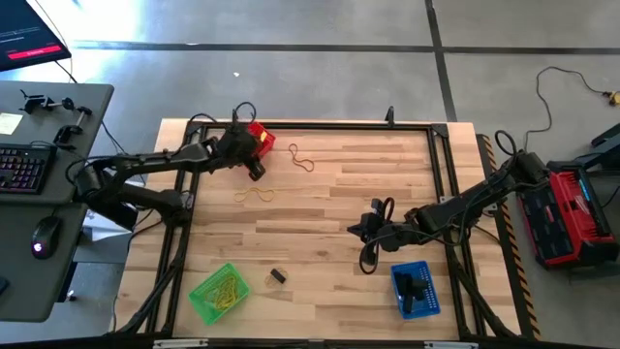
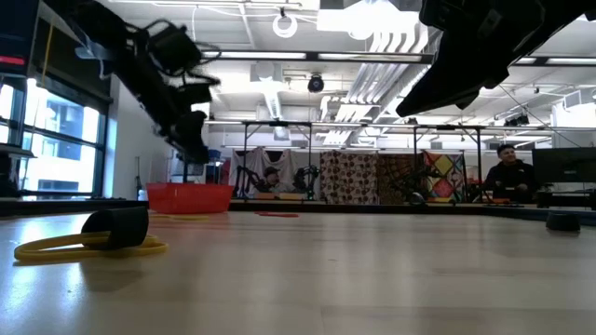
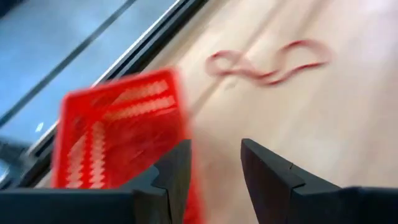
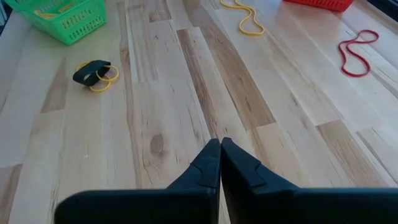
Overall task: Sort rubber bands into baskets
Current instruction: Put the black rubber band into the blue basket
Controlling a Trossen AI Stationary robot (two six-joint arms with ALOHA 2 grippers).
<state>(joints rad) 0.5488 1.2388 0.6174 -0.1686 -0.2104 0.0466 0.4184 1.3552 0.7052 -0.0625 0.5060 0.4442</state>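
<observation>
The red basket (image 1: pixel 260 136) stands at the table's far left and also shows in the left wrist view (image 3: pixel 118 137). My left gripper (image 1: pixel 256 172) hovers just beside it, open and empty (image 3: pixel 216 171). A reddish-orange band (image 1: pixel 303 160) lies to the basket's right, a tan-yellow band (image 1: pixel 254 194) nearer. A black band lies on a yellow one (image 4: pixel 93 73) near the green basket (image 1: pixel 220 291), which holds yellow bands. The blue basket (image 1: pixel 415 289) holds black bands. My right gripper (image 1: pixel 356 229) is shut and empty (image 4: pixel 219 149) above the table's middle.
A dark metal frame (image 1: pixel 441 174) runs around the tabletop. A desk with a keyboard and mouse (image 1: pixel 39 165) stands to the left, and a red and black machine (image 1: pixel 572 213) to the right. Bare wood lies between the baskets. A person (image 2: pixel 507 172) sits far behind the table.
</observation>
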